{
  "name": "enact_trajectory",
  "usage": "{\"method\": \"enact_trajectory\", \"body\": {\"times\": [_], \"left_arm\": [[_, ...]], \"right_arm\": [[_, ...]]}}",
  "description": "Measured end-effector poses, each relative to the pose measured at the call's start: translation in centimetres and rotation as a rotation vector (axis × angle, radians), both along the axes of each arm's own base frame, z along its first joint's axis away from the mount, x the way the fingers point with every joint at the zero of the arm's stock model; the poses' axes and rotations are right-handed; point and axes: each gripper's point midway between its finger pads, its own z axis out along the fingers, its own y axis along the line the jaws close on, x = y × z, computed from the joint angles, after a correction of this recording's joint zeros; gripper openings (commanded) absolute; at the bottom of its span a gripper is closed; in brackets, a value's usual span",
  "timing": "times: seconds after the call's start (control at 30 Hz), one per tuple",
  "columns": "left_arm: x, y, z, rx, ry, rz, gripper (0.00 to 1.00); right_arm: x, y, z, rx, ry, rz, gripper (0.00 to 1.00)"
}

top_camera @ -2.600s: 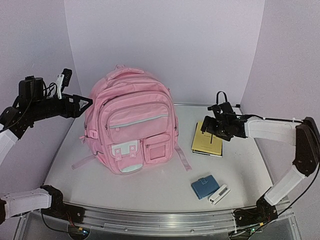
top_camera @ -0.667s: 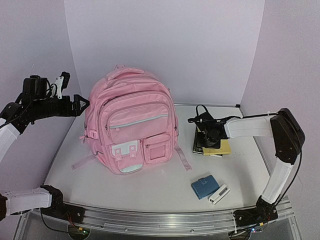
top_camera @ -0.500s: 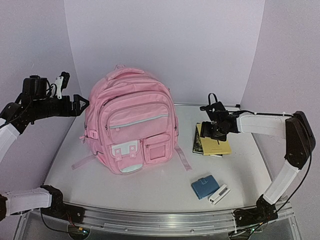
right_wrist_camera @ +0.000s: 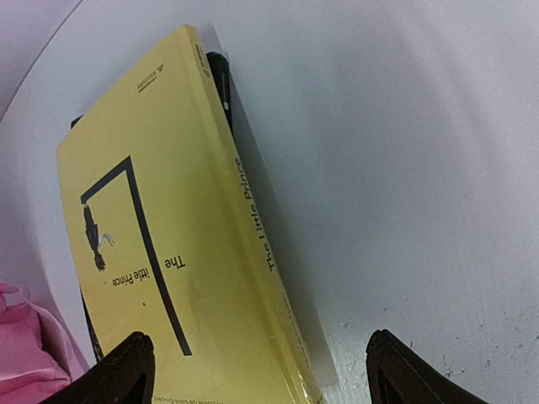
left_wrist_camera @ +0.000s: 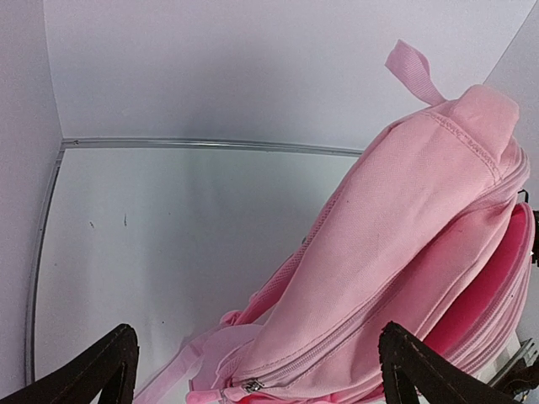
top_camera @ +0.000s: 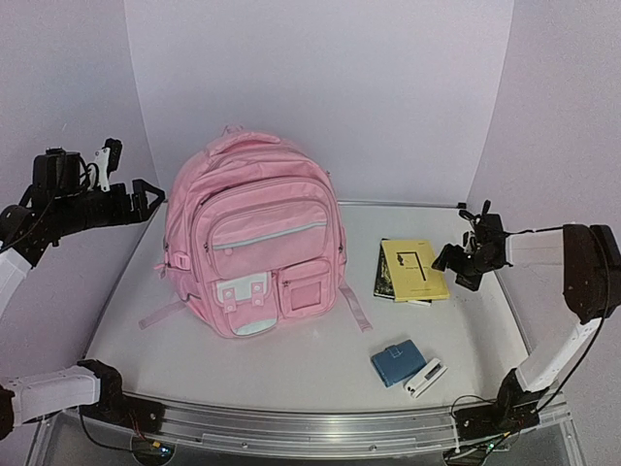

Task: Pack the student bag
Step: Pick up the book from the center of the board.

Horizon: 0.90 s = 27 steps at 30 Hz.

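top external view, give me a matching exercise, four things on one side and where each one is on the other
1 student bag
2 yellow book
3 blue pouch
4 right claw

a lying on a dark book
b beside a small white item
c standing left of centre
d open, just right of the books

Pairs: 1-c, 2-a, 3-b, 4-d

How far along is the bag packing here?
Done: no item visibly packed, though the pink backpack looks unzipped at its main compartment. In hand: nothing; the right gripper is open beside the yellow Little Prince book, the left gripper open left of the backpack. Left: that book, the dark book under it, the blue wallet and the small white item, all on the table.
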Motion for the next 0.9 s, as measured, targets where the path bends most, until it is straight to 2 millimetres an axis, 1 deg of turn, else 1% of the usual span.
{"method": "enact_trajectory", "body": {"times": [0.13, 0.23, 0.37, 0.5, 0.6, 0.73, 0.77, 0.83, 0.9], "left_arm": [[0.0, 0.0, 0.0, -0.004, 0.002, 0.002, 1.0], [0.0, 0.0, 0.0, -0.006, 0.002, 0.001, 1.0], [-0.1, -0.2, 0.0, -0.015, 0.006, -0.006, 1.0], [-0.3, -0.6, 0.1, -0.031, 0.011, -0.025, 1.0], [-0.4, -0.9, 0.1, -0.045, 0.015, -0.043, 1.0], [-0.6, -1.2, 0.2, -0.054, 0.018, -0.061, 1.0], [-0.6, -1.3, 0.2, -0.055, 0.018, -0.064, 1.0], [-0.7, -1.4, 0.2, -0.058, 0.018, -0.07, 1.0], [-0.7, -1.5, 0.2, -0.06, 0.019, -0.076, 1.0]], "right_arm": [[0.2, 0.2, -0.5, 0.086, -0.01, 0.035, 0.73], [0.1, 0.5, -1.4, 0.124, 0.003, 0.053, 0.68], [-0.4, 0.8, -2.7, 0.149, 0.031, 0.065, 0.64], [-0.5, 1.2, -2.8, 0.178, 0.017, 0.078, 0.55], [-0.7, 1.7, -3.0, 0.209, 0.016, 0.079, 0.43], [-0.7, 2.1, -3.1, 0.247, 0.008, 0.081, 0.19], [-0.7, 2.3, -3.0, 0.262, 0.002, 0.085, 0.15], [-0.4, 2.8, -2.1, 0.297, -0.028, 0.096, 0.08], [-0.1, 3.1, -0.7, 0.319, -0.066, 0.096, 0.03]]}}
